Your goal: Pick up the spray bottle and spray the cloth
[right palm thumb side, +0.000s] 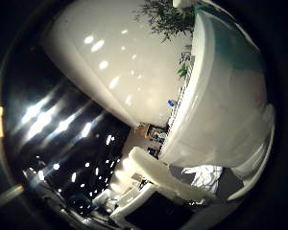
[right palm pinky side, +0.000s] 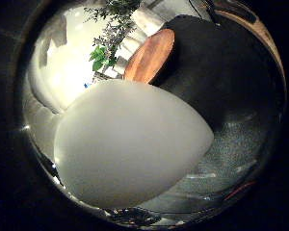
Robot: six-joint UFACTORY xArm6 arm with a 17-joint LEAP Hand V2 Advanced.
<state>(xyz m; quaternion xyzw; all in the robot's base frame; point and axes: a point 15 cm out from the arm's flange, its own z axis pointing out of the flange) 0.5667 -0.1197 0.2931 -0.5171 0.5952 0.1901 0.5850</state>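
Smooth white rounded plastic spray bottle (right palm pinky side: 130, 144) fills centre of little-finger view, tight to the palm, probably for a grasp. Fingers unseen here; hold uncertain. Thumb view alone shows teal-tinted bottle top (right palm thumb side: 225, 91), upper right. Round wooden board (right palm pinky side: 150, 55) and green plant (right palm pinky side: 100, 55), upper frame. Cloth not identifiable.
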